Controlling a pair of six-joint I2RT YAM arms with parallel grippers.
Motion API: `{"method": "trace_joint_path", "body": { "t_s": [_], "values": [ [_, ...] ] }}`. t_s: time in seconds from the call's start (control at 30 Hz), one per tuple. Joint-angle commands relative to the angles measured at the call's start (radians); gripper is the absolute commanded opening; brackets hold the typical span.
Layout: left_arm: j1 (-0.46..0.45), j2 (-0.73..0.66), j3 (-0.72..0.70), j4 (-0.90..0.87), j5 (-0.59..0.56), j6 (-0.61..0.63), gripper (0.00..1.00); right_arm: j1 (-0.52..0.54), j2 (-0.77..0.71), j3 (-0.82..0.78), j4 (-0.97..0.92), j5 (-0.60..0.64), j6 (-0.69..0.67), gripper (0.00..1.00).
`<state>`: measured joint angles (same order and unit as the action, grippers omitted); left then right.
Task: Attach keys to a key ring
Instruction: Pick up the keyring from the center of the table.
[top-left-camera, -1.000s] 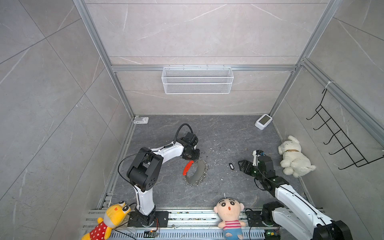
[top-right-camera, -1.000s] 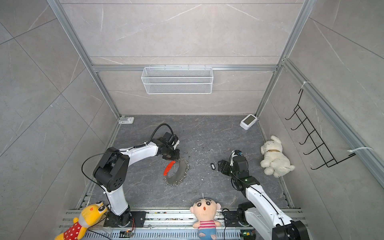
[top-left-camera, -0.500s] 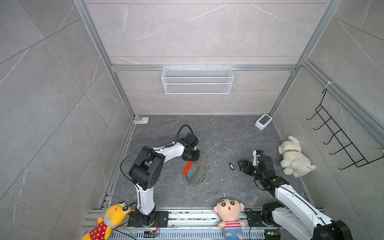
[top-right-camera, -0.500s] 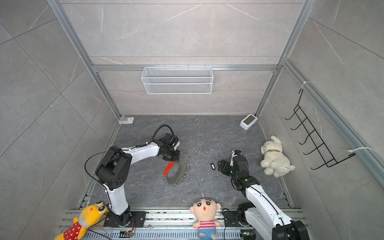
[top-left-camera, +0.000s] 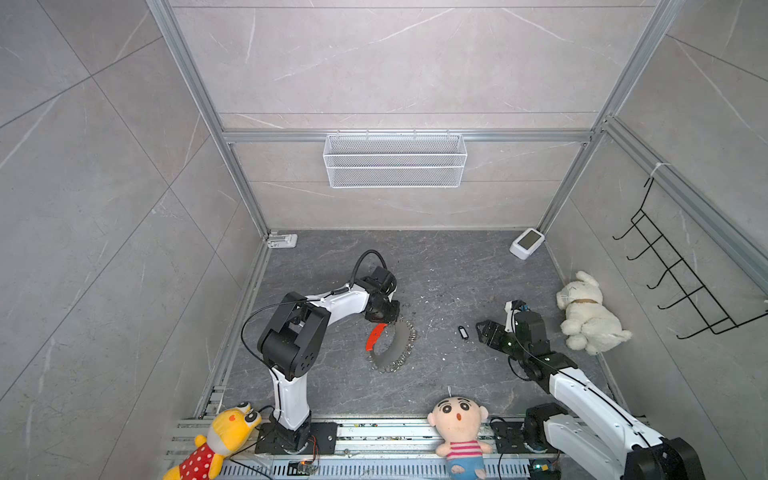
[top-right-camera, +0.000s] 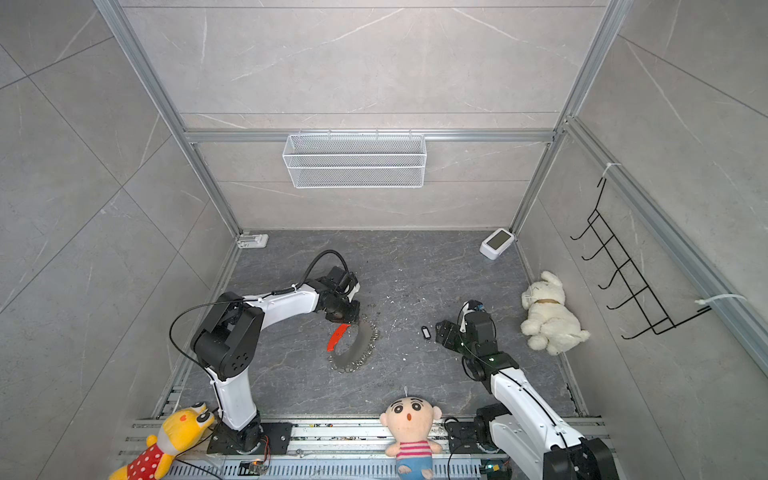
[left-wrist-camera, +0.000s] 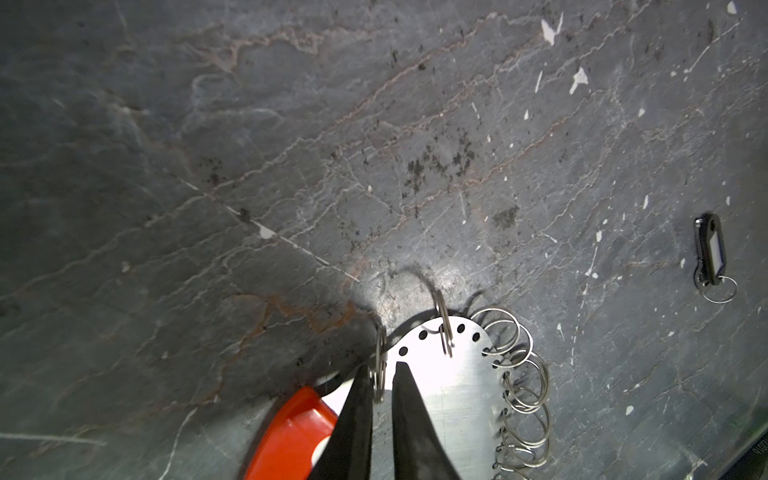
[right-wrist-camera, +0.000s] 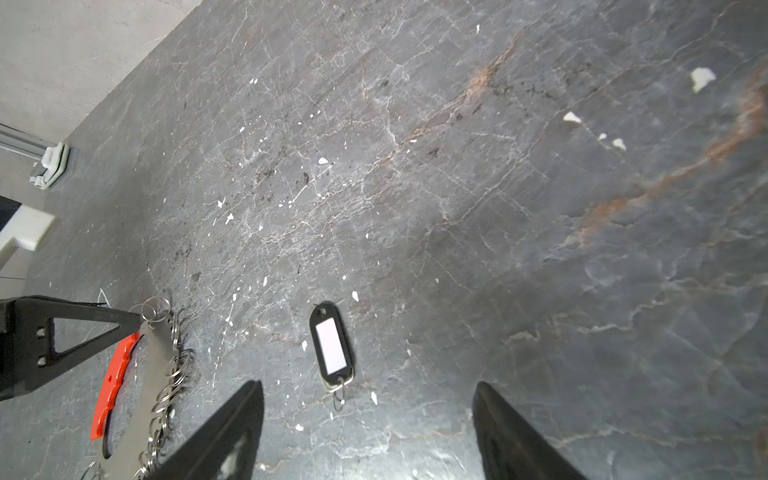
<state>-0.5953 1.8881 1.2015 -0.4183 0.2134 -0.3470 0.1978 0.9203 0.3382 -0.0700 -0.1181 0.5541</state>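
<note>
The key ring (top-left-camera: 390, 347) (top-right-camera: 353, 347) lies on the dark floor: a red curved strip (left-wrist-camera: 291, 432) (right-wrist-camera: 113, 374) joined to a grey metal band (left-wrist-camera: 453, 395) fringed with small silver rings. My left gripper (left-wrist-camera: 380, 368) (top-left-camera: 388, 322) is at the band's far end. Its jaws are nearly together, shut on one upright silver ring (left-wrist-camera: 378, 374). The keys, one small black tag with a white centre (right-wrist-camera: 331, 347) (top-left-camera: 462, 331) (top-right-camera: 424, 331) (left-wrist-camera: 711, 253), lie flat to the right. My right gripper (right-wrist-camera: 368, 384) (top-left-camera: 482, 330) hovers open just short of it, its wire loop between the fingertips.
A white plush dog (top-left-camera: 586, 316) lies at the right wall, a doll (top-left-camera: 457, 419) and a yellow plush (top-left-camera: 220, 440) at the front rail. A small white device (top-left-camera: 527, 243) sits in the back right corner. White chips dot the floor.
The left arm's elbow has shifted slightly and its jaws have narrowed a little on the silver ring. The right arm, the tag and the loop have stayed put.
</note>
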Motion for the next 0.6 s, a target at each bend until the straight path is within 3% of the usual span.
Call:
{"method": "trace_joint_path", "body": {
  "t_s": [0.0, 0.57],
  "values": [
    [-0.003, 0.000, -0.004, -0.003, 0.024, 0.014, 0.17, 0.000, 0.005, 0.013, 0.007, -0.005, -0.012, 0.81],
    [-0.003, 0.014, -0.008, 0.001, 0.027, 0.011, 0.12, -0.001, 0.008, 0.015, 0.007, -0.005, -0.013, 0.81]
  ]
}}
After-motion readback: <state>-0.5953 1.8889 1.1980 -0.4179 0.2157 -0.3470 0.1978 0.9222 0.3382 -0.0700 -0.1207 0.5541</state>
